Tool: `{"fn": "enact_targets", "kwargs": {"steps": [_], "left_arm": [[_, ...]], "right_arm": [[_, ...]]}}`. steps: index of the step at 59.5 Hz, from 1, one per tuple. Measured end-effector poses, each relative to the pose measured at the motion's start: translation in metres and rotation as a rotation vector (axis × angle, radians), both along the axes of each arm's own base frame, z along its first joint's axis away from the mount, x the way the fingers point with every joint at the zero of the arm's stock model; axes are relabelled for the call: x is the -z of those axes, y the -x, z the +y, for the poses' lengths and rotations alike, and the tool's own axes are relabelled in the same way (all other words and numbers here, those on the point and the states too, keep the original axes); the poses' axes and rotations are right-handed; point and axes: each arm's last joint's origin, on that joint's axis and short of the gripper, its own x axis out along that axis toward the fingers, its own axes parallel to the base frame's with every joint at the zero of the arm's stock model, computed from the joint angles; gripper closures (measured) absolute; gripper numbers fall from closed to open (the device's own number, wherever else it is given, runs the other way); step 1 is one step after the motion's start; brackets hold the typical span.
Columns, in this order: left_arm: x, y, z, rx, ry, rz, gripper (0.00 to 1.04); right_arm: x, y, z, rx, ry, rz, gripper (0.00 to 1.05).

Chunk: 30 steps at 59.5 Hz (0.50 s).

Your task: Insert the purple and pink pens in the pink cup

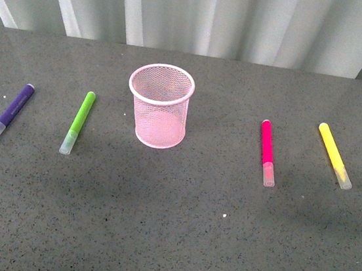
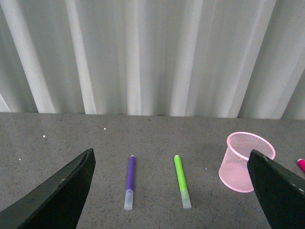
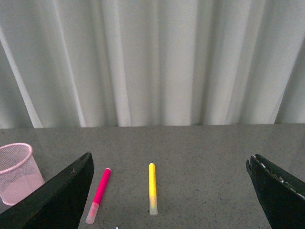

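Grey worktop (image 1: 168,240) is carrying everything. The left fingers (image 2: 62,191) are standing wide apart, gripping nothing; the right fingers (image 3: 62,195) likewise. The pink cup (image 1: 159,106) is standing upright. The purple pen (image 1: 9,114) is lying flat well left of the cup, past the green marker (image 1: 79,122). The pink pen (image 1: 267,151) is lying flat right of the cup, yellow marker (image 1: 334,154) lying further right.
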Motion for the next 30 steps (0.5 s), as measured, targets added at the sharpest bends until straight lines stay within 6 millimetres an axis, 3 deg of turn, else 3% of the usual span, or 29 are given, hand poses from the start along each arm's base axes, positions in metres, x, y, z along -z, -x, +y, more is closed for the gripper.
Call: {"fn": "enact_targets", "kwargs": {"steps": [30], "left_arm": [[0.0,0.0,0.0,0.0,0.0,0.0,0.07]], "right_arm": [[0.0,0.0,0.0,0.0,0.0,0.0,0.07]]}}
